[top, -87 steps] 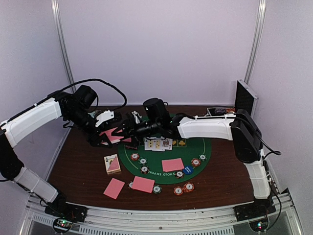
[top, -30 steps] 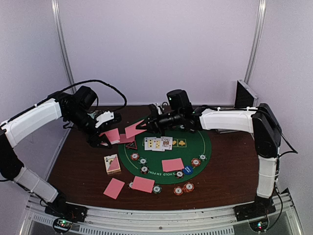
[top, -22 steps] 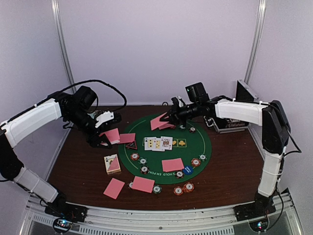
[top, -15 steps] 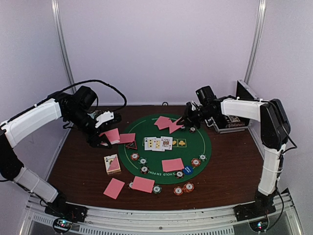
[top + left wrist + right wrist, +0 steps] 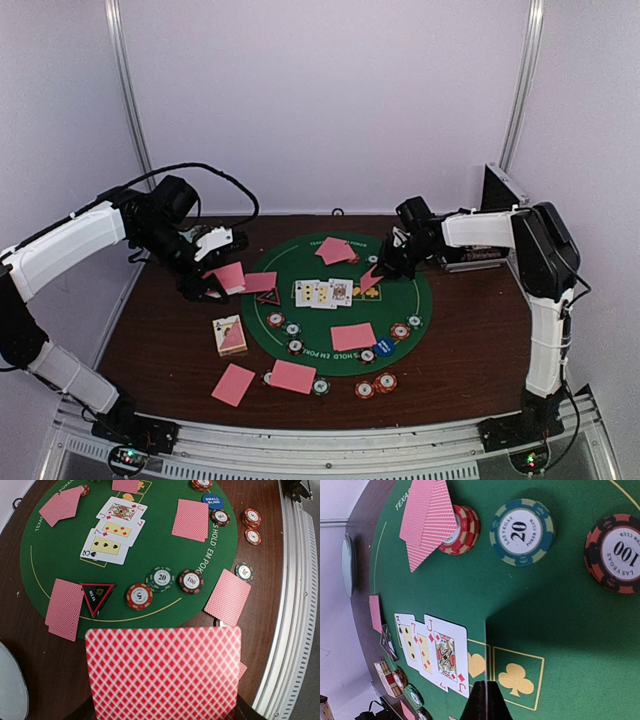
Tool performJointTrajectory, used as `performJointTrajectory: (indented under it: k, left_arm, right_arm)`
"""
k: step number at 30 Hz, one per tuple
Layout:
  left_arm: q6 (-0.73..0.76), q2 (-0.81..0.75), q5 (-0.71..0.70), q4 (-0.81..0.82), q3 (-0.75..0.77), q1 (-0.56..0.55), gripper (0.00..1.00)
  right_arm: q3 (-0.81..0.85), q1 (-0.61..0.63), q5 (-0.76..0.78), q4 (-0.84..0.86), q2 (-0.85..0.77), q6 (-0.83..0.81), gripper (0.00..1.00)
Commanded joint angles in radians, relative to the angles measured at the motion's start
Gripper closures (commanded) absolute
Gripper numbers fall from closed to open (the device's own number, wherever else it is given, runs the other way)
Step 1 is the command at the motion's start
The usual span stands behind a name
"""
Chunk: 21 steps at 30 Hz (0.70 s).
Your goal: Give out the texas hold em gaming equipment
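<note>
Top external view: a single pink-backed playing card [image 5: 370, 279] is pinched between the closed right fingers [image 5: 381, 266]. It hangs over the round green felt mat [image 5: 405, 305] toward its 2 o'clock side, at 3 o'clock of the three face-up cards [image 5: 323, 292]. The left fingers [image 5: 205, 283] clamp a deck of pink diamond-backed cards [image 5: 162, 672] beyond the mat's 9 o'clock rim, above the dark wooden counter [image 5: 470, 350], while striped poker chips [image 5: 292, 329] lie across the mat's 6 o'clock half.
</note>
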Motion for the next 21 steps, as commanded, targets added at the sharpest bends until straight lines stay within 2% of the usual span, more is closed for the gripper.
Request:
performJointTrajectory:
  k: [1, 9, 11, 17, 21]
  left_arm:
    - [0.003, -0.023, 0.020, 0.034, -0.002, -0.001, 1.00]
    - [0.005, -0.030, 0.016, 0.031, -0.004, -0.001, 1.00]
    - [0.005, -0.029, 0.018, 0.025, 0.000, -0.001, 1.00]
    - [0.004, -0.030, 0.021, 0.021, 0.006, -0.001, 1.00]
    - [0.006, -0.027, 0.025, 0.016, 0.013, -0.001, 1.00]
  right_arm:
    - [-0.058, -0.004, 0.041, 0.094, -0.004, 0.009, 0.99]
    - [-0.084, -0.004, 0.015, 0.189, 0.003, 0.045, 0.96]
    - [-0.078, -0.003, 0.012, 0.181, 0.012, 0.043, 0.92]
    - [-0.079, -0.002, 0.082, 0.100, -0.020, -0.006, 0.52]
    - [-0.089, -0.003, 0.152, 0.026, -0.086, -0.056, 0.42]
